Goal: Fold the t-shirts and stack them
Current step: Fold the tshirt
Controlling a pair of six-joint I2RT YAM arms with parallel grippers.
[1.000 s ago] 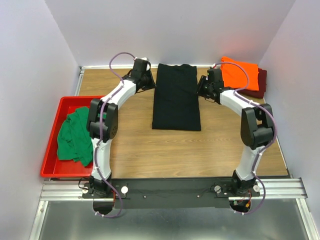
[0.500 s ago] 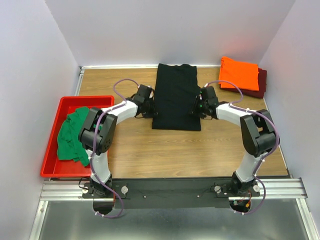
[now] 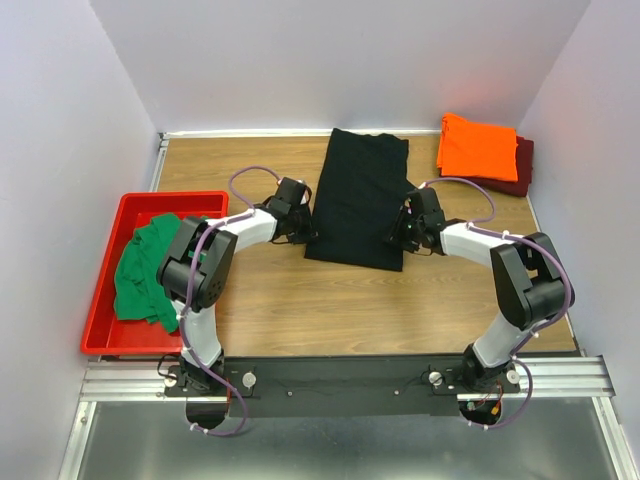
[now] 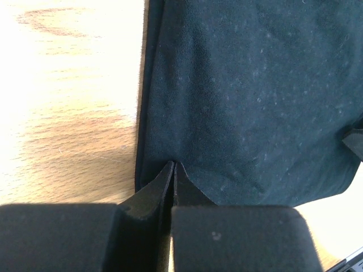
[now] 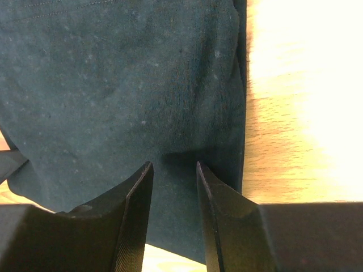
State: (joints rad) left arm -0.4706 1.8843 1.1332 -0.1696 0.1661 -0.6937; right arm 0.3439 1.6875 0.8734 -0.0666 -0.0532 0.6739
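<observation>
A black t-shirt (image 3: 360,195), folded into a long strip, lies slightly askew mid-table. My left gripper (image 3: 303,228) is at its near left corner. In the left wrist view its jaws (image 4: 173,164) are pressed together on the hem of the black t-shirt (image 4: 255,102). My right gripper (image 3: 398,232) is at the near right edge. Its jaws (image 5: 174,165) stand apart over the black t-shirt (image 5: 125,85), with cloth showing between them. A folded orange t-shirt (image 3: 478,148) lies on a maroon t-shirt (image 3: 522,165) at the far right. A crumpled green t-shirt (image 3: 150,270) fills the tray.
A red plastic tray (image 3: 170,197) sits at the table's left edge. Walls close off the left, back and right sides. Bare wood (image 3: 330,300) lies between the black shirt and the arm bases.
Both grippers came from beside the shirt's middle to its near corners. The left jaws closed. The shirt's far end swung right, and the shirt now lies skewed.
</observation>
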